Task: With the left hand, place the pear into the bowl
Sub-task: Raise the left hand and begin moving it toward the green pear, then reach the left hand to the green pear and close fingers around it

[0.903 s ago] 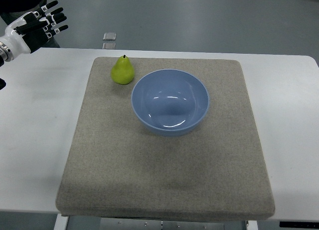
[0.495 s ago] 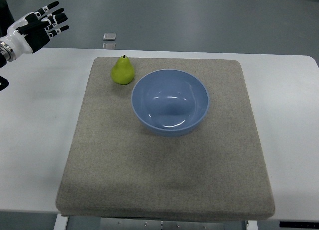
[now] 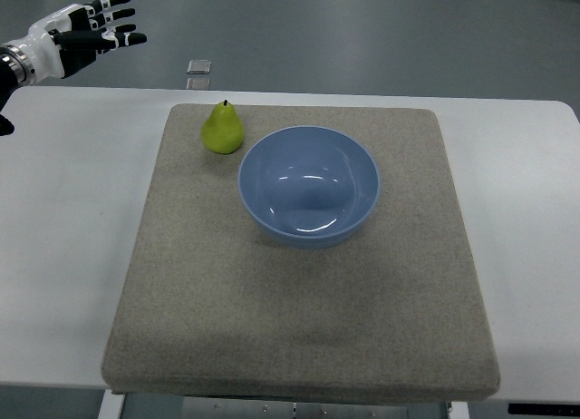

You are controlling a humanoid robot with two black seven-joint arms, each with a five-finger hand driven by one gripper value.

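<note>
At the near edge, the front border of a grey-beige felt mat (image 3: pixel 299 328) is seen, laid flat on a white table (image 3: pixel 63 256) whose bare top shows to either side of it. The mat is roughly square and covers most of the table's middle.

Farther in, a light blue bowl (image 3: pixel 309 186) is set upright on the mat, a little beyond its centre. The inside of the bowl is glossy and reflections of light are caught on it.

Just beyond and to the left of the bowl, a yellow-green pear (image 3: pixel 222 129) is stood upright on the mat, stem up, close to the bowl's rim but apart from it, near the mat's far left corner.

Beyond the table's far edge, a small square object (image 3: pixel 199 66) is seen lying on the grey floor (image 3: pixel 381 34).

At the far left corner, the left hand (image 3: pixel 80 40) is held above the table's edge, well apart from the pear. Its black-and-white fingers (image 3: pixel 113 24) are stretched out towards the right and nothing is held in them.
</note>
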